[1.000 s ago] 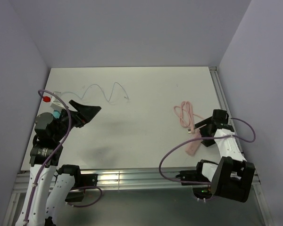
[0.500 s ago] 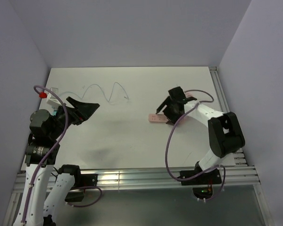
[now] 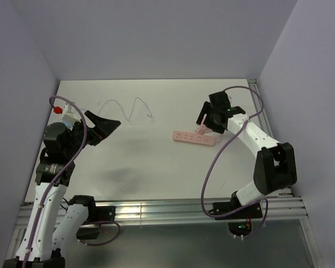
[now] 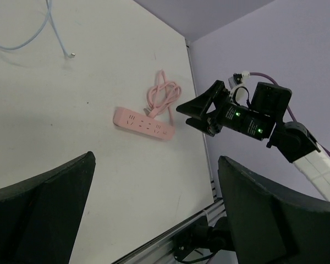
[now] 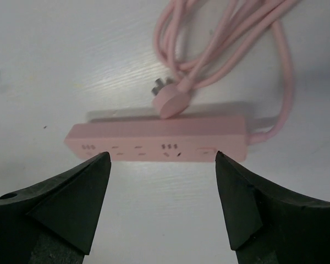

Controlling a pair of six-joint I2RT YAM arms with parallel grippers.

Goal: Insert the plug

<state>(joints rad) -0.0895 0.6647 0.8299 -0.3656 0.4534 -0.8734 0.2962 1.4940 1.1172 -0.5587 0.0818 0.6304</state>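
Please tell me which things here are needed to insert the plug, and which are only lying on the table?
Needed for the job:
- pink power strip
- its coiled pink cord
- the teal plug: I cannot make it out in these views

Only lying about:
- thin white cable

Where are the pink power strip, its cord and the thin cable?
pink power strip [image 5: 154, 140]: right wrist view, top face.
cord [image 5: 289, 88]: right wrist view, right-hand bend.
thin cable [image 4: 71, 54]: left wrist view, tip.

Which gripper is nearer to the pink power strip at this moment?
Right. The right gripper hovers close over the pink power strip; the left gripper is far off, near the table's left edge.
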